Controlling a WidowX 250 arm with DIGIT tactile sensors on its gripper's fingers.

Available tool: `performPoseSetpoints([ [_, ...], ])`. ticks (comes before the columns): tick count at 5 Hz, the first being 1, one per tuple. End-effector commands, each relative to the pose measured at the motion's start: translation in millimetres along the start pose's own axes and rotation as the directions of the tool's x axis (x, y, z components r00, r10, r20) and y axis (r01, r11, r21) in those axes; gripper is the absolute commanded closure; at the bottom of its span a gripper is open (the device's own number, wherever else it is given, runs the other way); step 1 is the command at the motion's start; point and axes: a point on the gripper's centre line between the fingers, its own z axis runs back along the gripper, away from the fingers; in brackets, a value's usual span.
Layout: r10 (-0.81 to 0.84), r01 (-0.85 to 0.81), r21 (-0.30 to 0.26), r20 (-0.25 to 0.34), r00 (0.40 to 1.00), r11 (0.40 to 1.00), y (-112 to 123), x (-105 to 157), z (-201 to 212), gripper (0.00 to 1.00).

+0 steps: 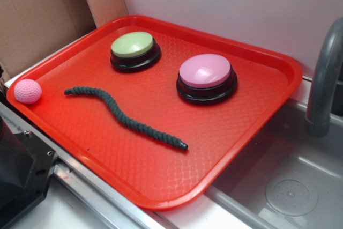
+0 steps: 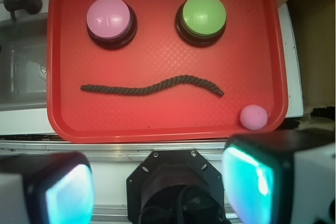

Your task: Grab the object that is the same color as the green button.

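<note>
Item: green rope (image 2: 152, 86), dk green, wavy, lying flat mid red tray (image 1: 161, 186), well apart from green button (image 2: 201, 15) and pink button (image 2: 108, 18); pink ball (image 2: 253, 117) in tray corner.
Hand (image 2: 157, 182): wide open, empty, high above the tray's near edge.
Method (judged): descend over rope's mid section, fingers straddling it crosswise, low to the tray before closing; avoid the thin ends.

A red tray (image 1: 257, 132) carries a pink domed button (image 1: 206, 77) on a black base and a small pink ball (image 1: 27, 90) (tucked in a corner). Beside it, a grey sink (image 1: 292, 186) with a faucet (image 1: 325, 73).
</note>
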Motion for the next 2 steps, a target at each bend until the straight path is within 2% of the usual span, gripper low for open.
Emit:
performPoseSetpoints([
  [1, 0.0, 0.0, 0.0, 0.0, 1.0, 1.0, 0.0, 0.0, 0.0, 0.0],
  [2, 0.166, -0.163, -0.052, 0.06, 0.984, 0.985, 9.7, -1.7, -1.8, 0.0],
])
